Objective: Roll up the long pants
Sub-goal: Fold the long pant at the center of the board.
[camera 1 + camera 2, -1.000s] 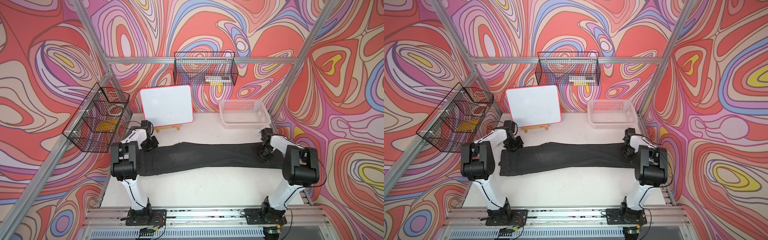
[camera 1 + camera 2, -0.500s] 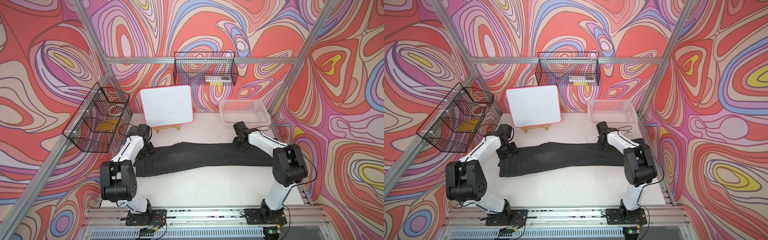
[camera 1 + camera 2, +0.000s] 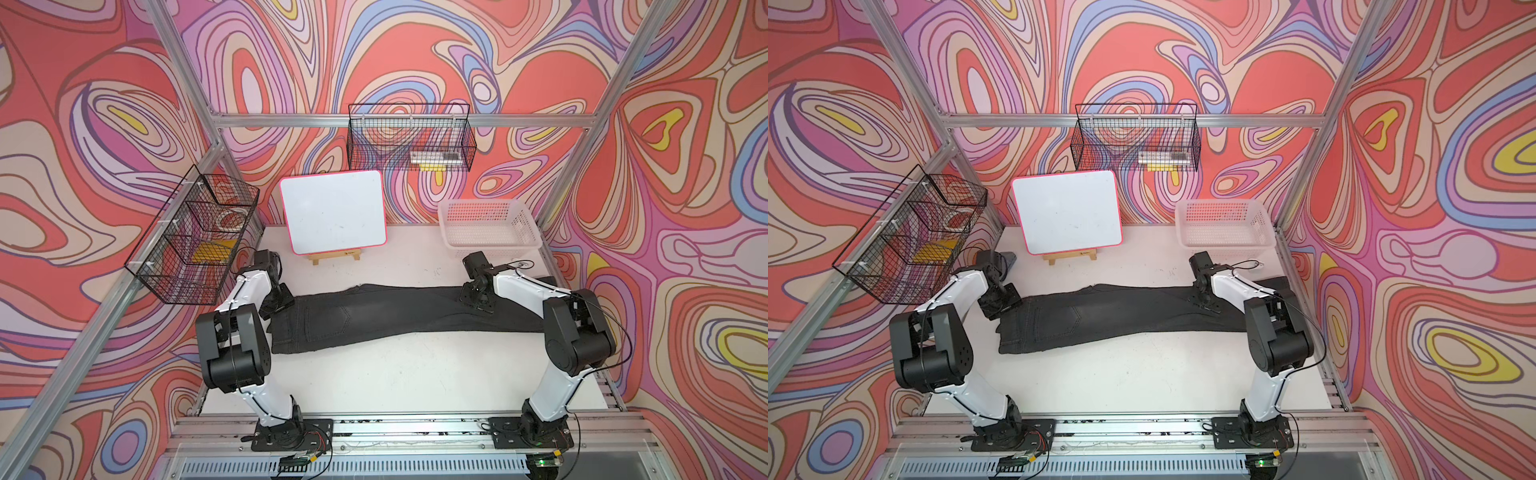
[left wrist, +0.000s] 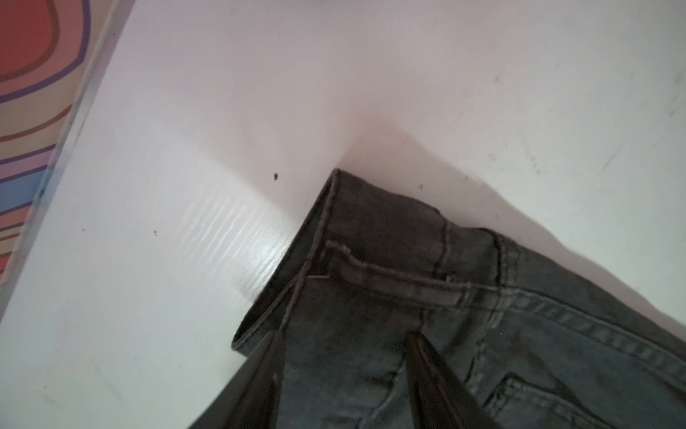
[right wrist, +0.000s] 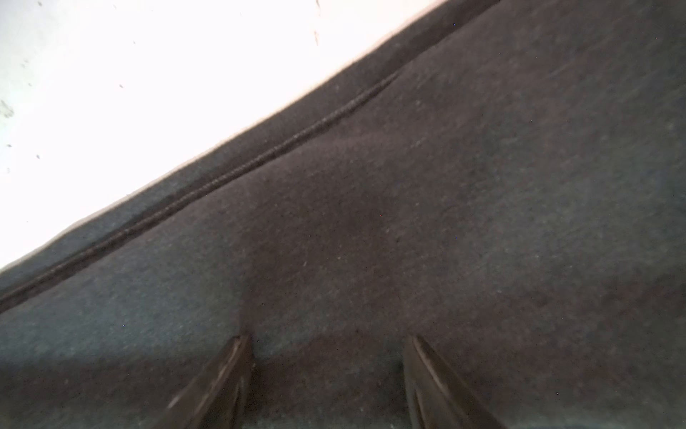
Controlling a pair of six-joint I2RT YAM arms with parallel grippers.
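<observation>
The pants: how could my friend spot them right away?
Find the big white table. The long pants lie stretched flat across it from side to side. They are the only clothing, dark charcoal, much bigger than the white basket behind them.

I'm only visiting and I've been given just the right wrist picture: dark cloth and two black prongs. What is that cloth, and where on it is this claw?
Observer: It is the long pants, lying flat and not yet rolled across the white table. Your claw, the right gripper, is over the legs, well away from the waistband.
Operator: Is there a second arm?
Observer: Yes. The left gripper is at the waistband corner, with its jaws apart over the cloth.
Operator: Anything close to my claw besides the pants?
Observer: A white plastic basket stands on the table just beyond it, clear of the pants.
</observation>
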